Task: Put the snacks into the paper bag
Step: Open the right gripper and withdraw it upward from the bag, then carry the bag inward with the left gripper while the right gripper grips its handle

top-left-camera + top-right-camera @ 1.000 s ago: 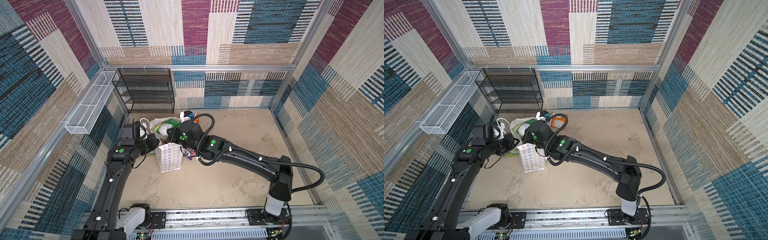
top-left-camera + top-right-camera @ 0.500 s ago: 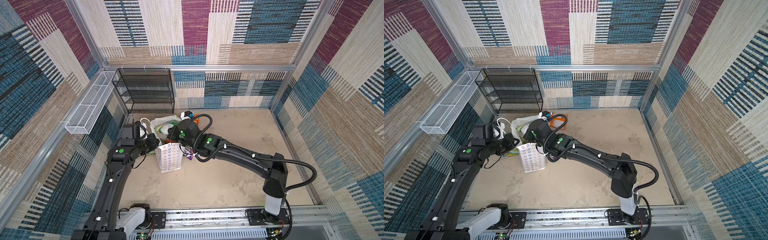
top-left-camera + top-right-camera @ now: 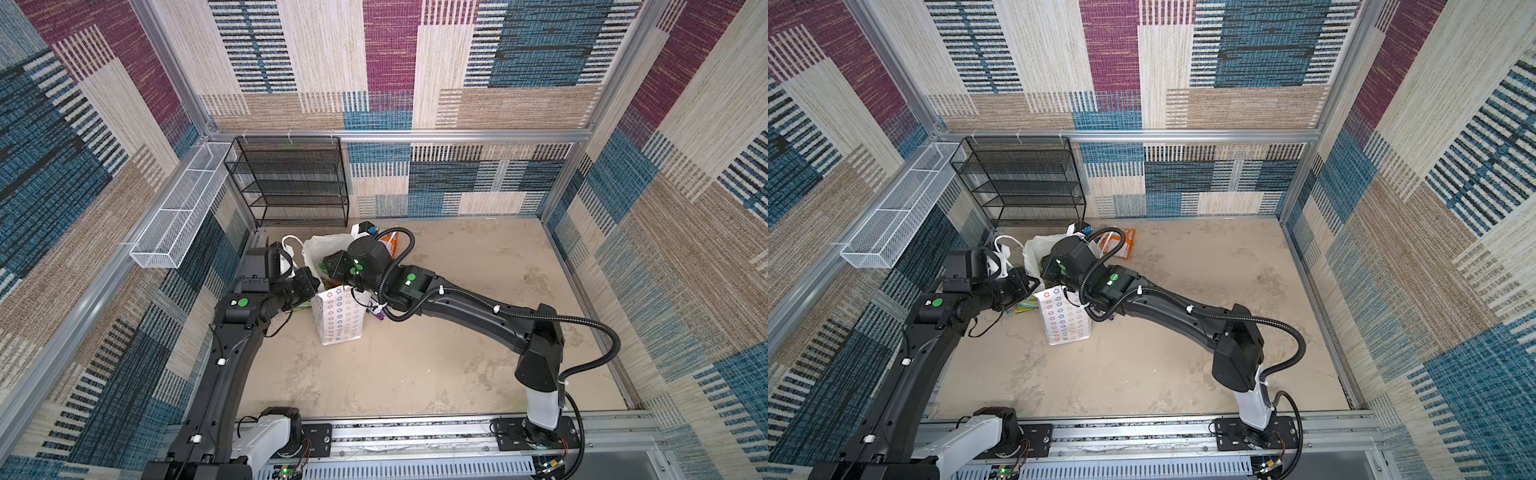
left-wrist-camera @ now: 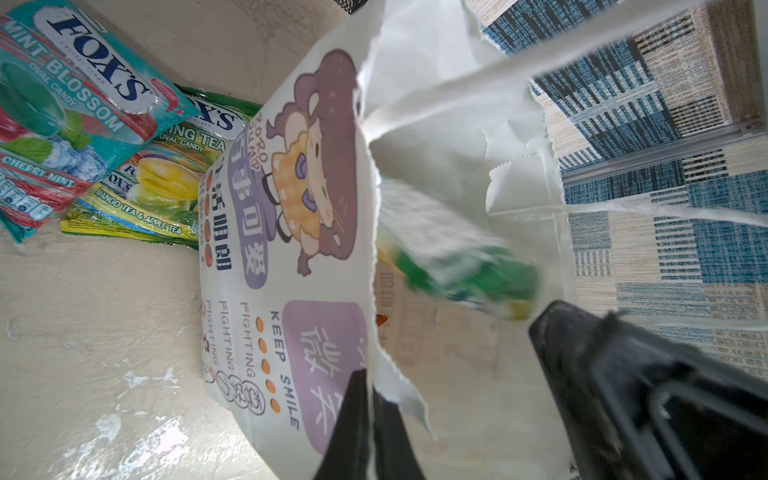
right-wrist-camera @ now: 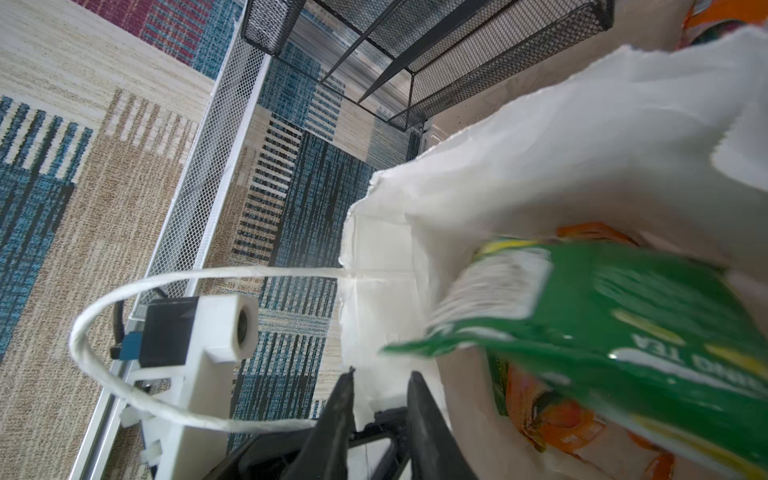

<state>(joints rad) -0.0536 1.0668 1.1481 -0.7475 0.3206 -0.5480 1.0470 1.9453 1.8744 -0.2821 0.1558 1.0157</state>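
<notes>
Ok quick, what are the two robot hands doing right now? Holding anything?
Left gripper: shut, pinching the paper bag at its rim.
Right gripper: open, holding nothing; the green packet is loose in the bag's mouth.

left arm (image 3: 230, 357) bends inward with jaws pressed together, right arm (image 3: 469, 309) stretches across the middle, jaws slightly apart.

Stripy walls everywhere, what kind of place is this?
Likely a robot test booth: patterned walls on an aluminium frame, left arm and right arm bolted to a front rail.

arms (image 3: 224, 374) black; stickers (image 3: 243, 302) green, round; bases (image 3: 266, 434) white; hose (image 3: 590, 325) black, corrugated
</notes>
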